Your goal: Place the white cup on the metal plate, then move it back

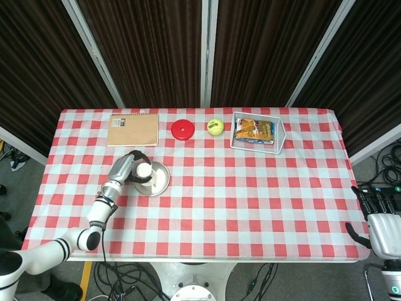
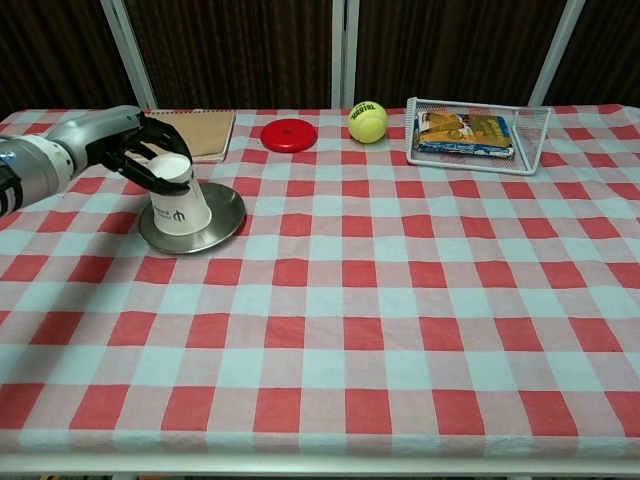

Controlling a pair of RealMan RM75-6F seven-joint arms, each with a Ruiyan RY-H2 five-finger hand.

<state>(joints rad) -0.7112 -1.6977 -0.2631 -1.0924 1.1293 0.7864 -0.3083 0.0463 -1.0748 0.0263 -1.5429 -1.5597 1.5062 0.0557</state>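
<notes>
Chest view puts the white cup (image 2: 181, 199) upside down on the metal plate (image 2: 222, 222), just right of my left hand (image 2: 137, 150), whose fingers curl around its upturned base.

Along the far edge of the checked surface (image 2: 400, 300) are seen a notebook (image 2: 205, 132), a red disc (image 2: 289, 134), a ball (image 2: 368, 122) and a wire basket (image 2: 478, 140) holding packets (image 2: 466, 133).
</notes>
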